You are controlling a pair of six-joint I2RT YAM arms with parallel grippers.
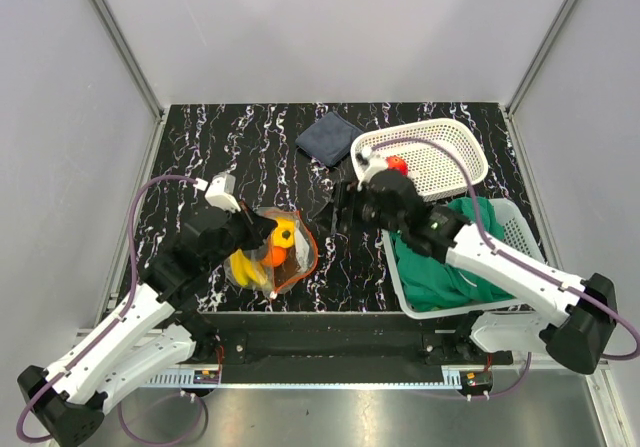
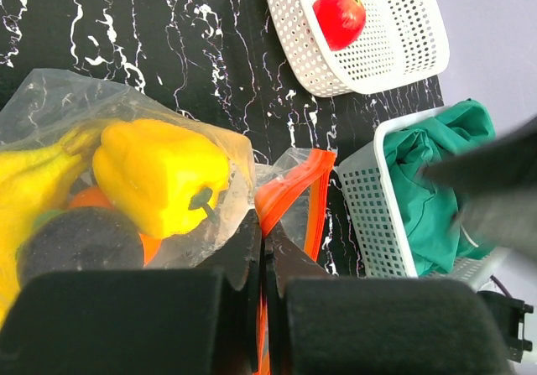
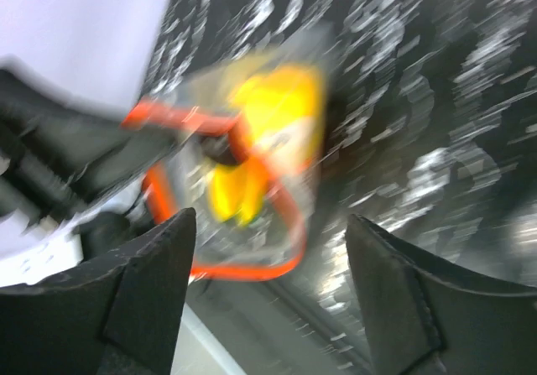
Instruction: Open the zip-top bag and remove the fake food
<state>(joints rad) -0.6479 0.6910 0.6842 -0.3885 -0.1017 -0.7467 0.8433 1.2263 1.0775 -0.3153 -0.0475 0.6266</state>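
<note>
The clear zip-top bag [image 1: 275,252] is held up over the black marbled table, its red-orange zip mouth [image 1: 308,257] open toward the right. Inside it I see a yellow pepper [image 2: 159,174], bananas [image 2: 29,182], an orange piece and a dark round fruit [image 2: 80,245]. My left gripper [image 1: 262,229] is shut on the bag's zip edge [image 2: 289,186]. A red apple [image 1: 397,165] lies in the white oval basket [image 1: 455,147]. My right gripper [image 1: 343,207] is open and empty above the table, right of the bag; its blurred view shows the bag [image 3: 252,157] ahead.
A dark blue folded cloth [image 1: 328,137] lies at the back. A white rectangular basket [image 1: 515,227] with a green cloth [image 1: 445,262] stands at the right. The table's near edge runs just below the bag.
</note>
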